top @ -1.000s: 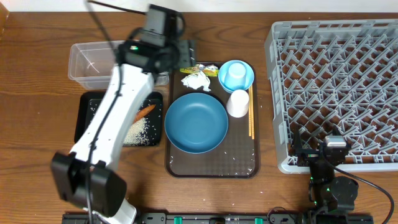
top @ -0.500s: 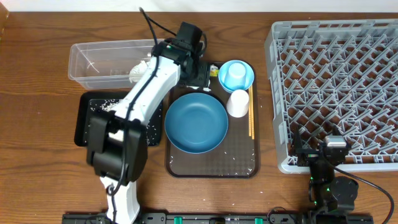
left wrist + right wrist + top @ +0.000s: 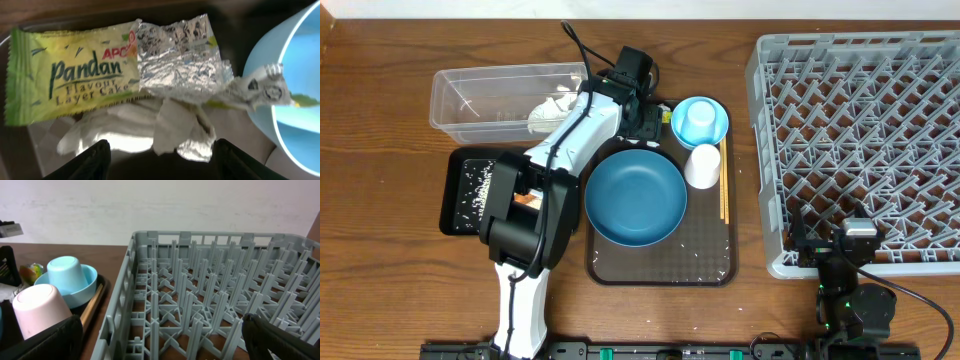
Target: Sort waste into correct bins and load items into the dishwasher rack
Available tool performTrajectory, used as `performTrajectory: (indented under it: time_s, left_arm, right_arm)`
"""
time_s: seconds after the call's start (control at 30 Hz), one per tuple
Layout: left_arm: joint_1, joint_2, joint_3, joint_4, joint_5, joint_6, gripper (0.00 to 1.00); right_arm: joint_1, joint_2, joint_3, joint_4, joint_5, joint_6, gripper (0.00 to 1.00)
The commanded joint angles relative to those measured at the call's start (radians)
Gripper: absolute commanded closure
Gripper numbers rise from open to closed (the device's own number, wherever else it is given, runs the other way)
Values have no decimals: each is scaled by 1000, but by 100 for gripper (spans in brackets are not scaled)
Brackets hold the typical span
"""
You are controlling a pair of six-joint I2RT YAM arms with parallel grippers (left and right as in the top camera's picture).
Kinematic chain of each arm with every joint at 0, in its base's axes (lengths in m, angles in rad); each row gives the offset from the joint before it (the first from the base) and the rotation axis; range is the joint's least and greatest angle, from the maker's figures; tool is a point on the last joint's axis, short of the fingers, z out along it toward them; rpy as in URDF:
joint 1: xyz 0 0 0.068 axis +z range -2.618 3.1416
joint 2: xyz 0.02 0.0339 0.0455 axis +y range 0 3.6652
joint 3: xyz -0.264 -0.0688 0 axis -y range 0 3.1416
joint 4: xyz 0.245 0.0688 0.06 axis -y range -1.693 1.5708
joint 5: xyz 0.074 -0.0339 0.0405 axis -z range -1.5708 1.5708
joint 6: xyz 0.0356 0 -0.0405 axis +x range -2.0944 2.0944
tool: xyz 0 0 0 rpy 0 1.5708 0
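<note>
My left gripper [image 3: 642, 118] hangs open over the back left corner of the brown tray [image 3: 660, 265]. In the left wrist view its fingers [image 3: 95, 160] straddle a crumpled white tissue [image 3: 145, 125]. Just beyond the tissue lies the yellow-green wrapper [image 3: 75, 75], its torn foil end touching the light-blue bowl [image 3: 295, 100]. The overhead view hides both under the gripper. The large blue bowl [image 3: 635, 197], white cup [image 3: 702, 165], light-blue cup [image 3: 699, 122] and chopsticks [image 3: 724, 190] sit on the tray. My right gripper [image 3: 162, 345] is open and empty at the near edge of the grey rack [image 3: 860, 130].
The clear tub [image 3: 480, 95] stands at the back left, with something white showing beside my arm. In front of it the black tray [image 3: 465, 190] holds scattered rice and a carrot [image 3: 525, 198], partly under my left arm.
My left arm has come down at the tray's back corner, over the wrapper and tissue. The right arm has not moved.
</note>
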Motion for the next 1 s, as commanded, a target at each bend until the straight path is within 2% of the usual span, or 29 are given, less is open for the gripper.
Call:
performTrajectory:
  time_s: [0.0, 0.1, 0.23, 0.33, 0.43, 0.53, 0.7, 0.97]
  left_arm:
    - [-2, 27, -8, 14, -12, -13, 31]
    - [-2, 38, -8, 24, -12, -13, 33]
    - [-2, 47, -8, 24, -13, -13, 47]
    - [-3, 59, -8, 24, -13, -13, 52]
    - [-6, 65, -8, 18, -12, -13, 71]
    - [-6, 54, -6, -4, -12, -16, 94]
    - [-6, -19, 2, -67, -12, -18, 94]
    - [-6, -243, 2, -141, -12, -18, 94]
  right_arm:
    - [0, -5, -3, -2, 6, 18, 1]
    - [0, -5, -3, -2, 6, 18, 1]
    - [0, -5, -3, -2, 6, 18, 1]
    - [0, -5, -3, -2, 6, 18, 1]
    - [0, -5, -3, -2, 6, 18, 1]
    - [0, -5, -3, -2, 6, 18, 1]
    - [0, -5, -3, -2, 6, 18, 1]
    - [0, -5, -3, -2, 6, 18, 1]
